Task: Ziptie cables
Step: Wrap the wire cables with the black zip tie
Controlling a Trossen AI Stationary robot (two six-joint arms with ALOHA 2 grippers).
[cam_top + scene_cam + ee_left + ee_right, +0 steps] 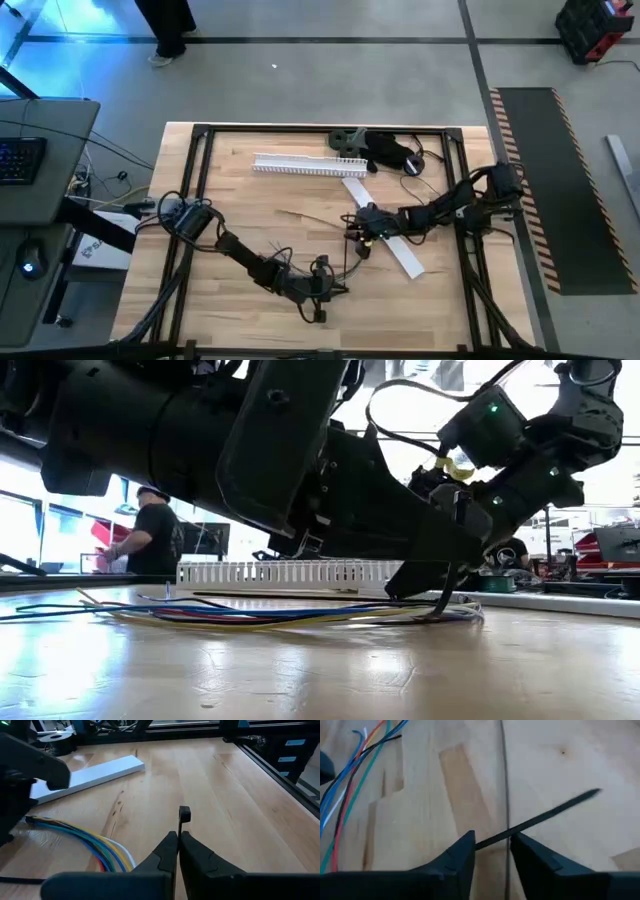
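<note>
The cables [312, 219] are thin coloured wires lying loose on the wooden table, and also show in the low view [260, 614] and both wrist views [100, 845] [350, 780]. My left gripper [178, 836] is shut near the table's near edge [320, 292], with a small black zip-tie head [184, 813] standing out of its tips. My right gripper [492, 842] hovers at mid-table [358, 228] beside the cables' looped end, fingers apart. A black zip tie strip [550, 812] crosses the gap between its fingertips, with its pointed tail free. My left gripper pinches a black zip tie between its two shut fingertips, just below the head [184, 822]. The head stands up past the tips, clear of the table. The rest of the tie curves down below the fingertips to the cables. My right gripper: whether its fingers touch the zip tie strip [485, 841], I cannot tell.
A flat white strip [397, 247] lies slantwise under the right arm. A toothed white duct [305, 166] lies toward the far edge, next to a bulky black gadget [390, 150]. A black frame [200, 200] rims the table. A person [150, 540] stands in the room behind.
</note>
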